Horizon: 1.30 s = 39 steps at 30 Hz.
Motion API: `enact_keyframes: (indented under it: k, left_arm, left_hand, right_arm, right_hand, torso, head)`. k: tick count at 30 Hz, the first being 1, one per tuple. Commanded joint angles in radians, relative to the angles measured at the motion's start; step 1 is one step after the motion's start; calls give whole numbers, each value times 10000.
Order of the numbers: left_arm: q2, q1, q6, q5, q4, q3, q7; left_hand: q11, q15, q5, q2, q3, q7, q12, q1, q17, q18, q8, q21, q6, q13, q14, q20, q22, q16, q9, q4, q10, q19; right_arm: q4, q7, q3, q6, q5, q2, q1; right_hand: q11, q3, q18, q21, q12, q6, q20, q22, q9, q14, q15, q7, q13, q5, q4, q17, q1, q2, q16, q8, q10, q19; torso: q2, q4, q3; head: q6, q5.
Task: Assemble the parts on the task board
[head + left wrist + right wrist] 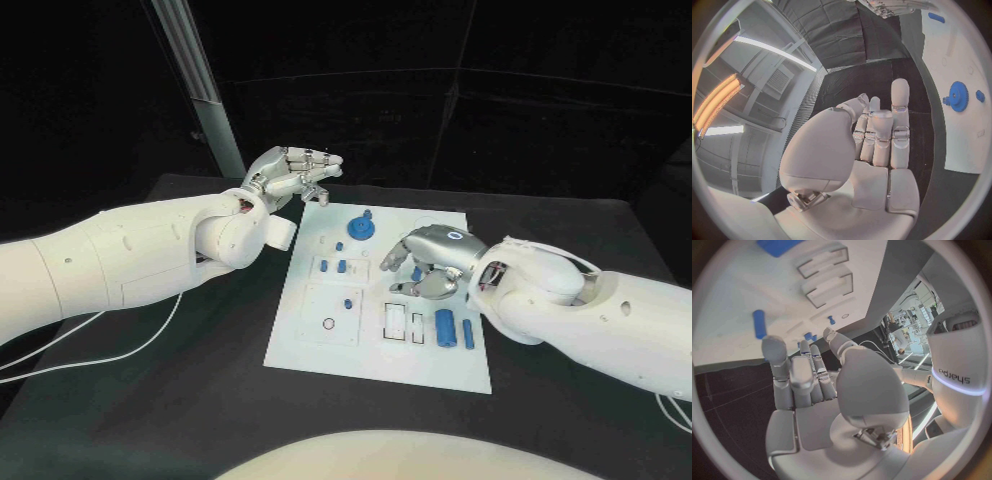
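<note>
1. White board [378,345] lies in the middle of the black table [173,400]. At its near end are empty slots [404,322] and two blue pegs [456,328] lying loose on its right side.
2. The right hand [428,262] hovers low over the board's right side, fingers bent downward; I cannot tell whether it holds a piece. In its wrist view the fingers [801,377] look close together with nothing plainly between them.
3. Small blue pieces [335,266] stand mid-board, and a blue gear [361,226] sits at the far end.
4. The left hand [293,176] is raised beyond the board's far left corner, fingers curled, empty as far as I can see.
5. Risk, to my eye: the right hand, coming down, could knock the loose pegs out of place or nudge the board itself.
</note>
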Motion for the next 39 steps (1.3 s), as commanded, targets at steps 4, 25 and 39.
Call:
enact_keyframes:
  k: [4,25,39]
  left_arm:
    - [-11,18,165,35,-32,4,4]
    - [71,10,216,35,-91,-1,-8]
    - [91,11,228,35,-103,-1,-7]
  left_hand:
    - [13,-30,20,14,50,-11,35,-115,-8,169,67,-50,-83,15,-69,26,-12,15,-11,11,-58,-70]
    - [17,-27,19,3,60,-7,52,-133,-31,170,78,-53,-99,18,-85,30,-10,4,-11,4,-76,-76]
    - [27,-19,17,0,74,2,84,-186,-28,169,100,-57,-121,25,-98,37,-6,10,-10,12,-104,-85]
  right_arm:
    - [25,-393,8,396,1139,-589,228]
    - [-605,-886,12,615,-2,-136,311]
    - [-833,-1004,4,1963,-363,138,293]
  right_hand:
    - [6,-546,42,-336,-33,32,3,-433,7,-98,10,-73,10,276,-62,-266,135,-162,-162,34,-318,-251]
    - [33,-1185,111,-703,181,-171,34,-919,-4,-164,40,-59,28,179,-34,-784,583,339,-435,15,-614,-388]
    - [-109,-938,35,-389,576,390,-73,-501,51,-55,-80,-135,4,125,-95,-602,881,644,-299,173,181,-71]
  torso:
    - [-45,-80,-40]
    - [-17,-62,-31]
    - [-36,-64,-32]
  head:
    - [-36,-27]
    - [-31,-39]
    - [-163,13]
